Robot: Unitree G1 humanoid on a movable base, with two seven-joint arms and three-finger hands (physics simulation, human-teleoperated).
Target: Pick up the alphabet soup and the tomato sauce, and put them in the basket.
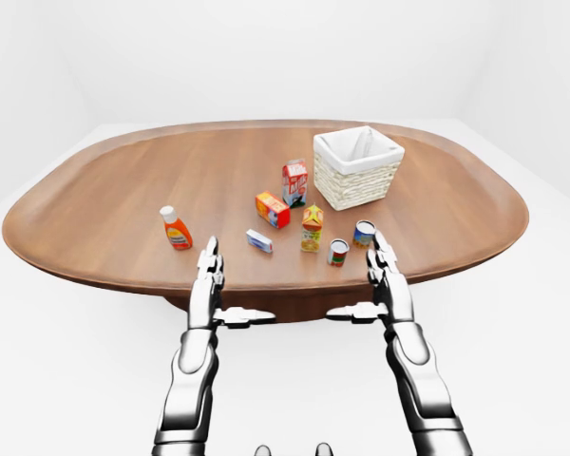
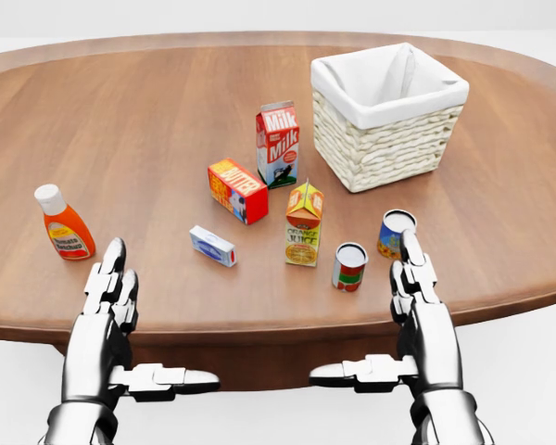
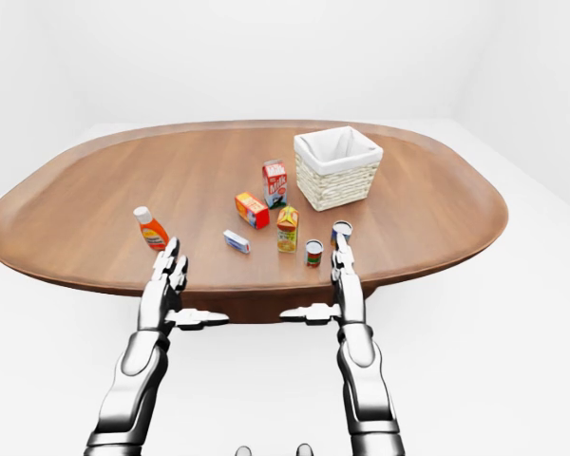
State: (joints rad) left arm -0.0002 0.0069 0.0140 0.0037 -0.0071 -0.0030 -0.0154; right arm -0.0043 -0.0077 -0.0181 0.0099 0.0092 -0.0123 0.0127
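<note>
The alphabet soup [image 2: 395,232], a can with a blue and yellow label, stands near the table's lower edge in the head view. Left of it is the tomato sauce [image 2: 349,266], a can with a red and green label. The white-lined wicker basket [image 2: 386,141] sits further up the table, empty. My right hand [image 2: 389,315] is open, fingers pointing up, its fingertips [image 2: 411,252] just below and right of the alphabet soup. My left hand [image 2: 134,320] is open too, at the lower left, holding nothing.
A milk carton [image 2: 278,144], a red box [image 2: 237,190], an orange juice carton [image 2: 303,223] and a small blue-white box [image 2: 212,246] stand mid-table. An orange bottle [image 2: 63,223] is at the left. The oval wooden table's edge [image 2: 259,326] runs just above my palms.
</note>
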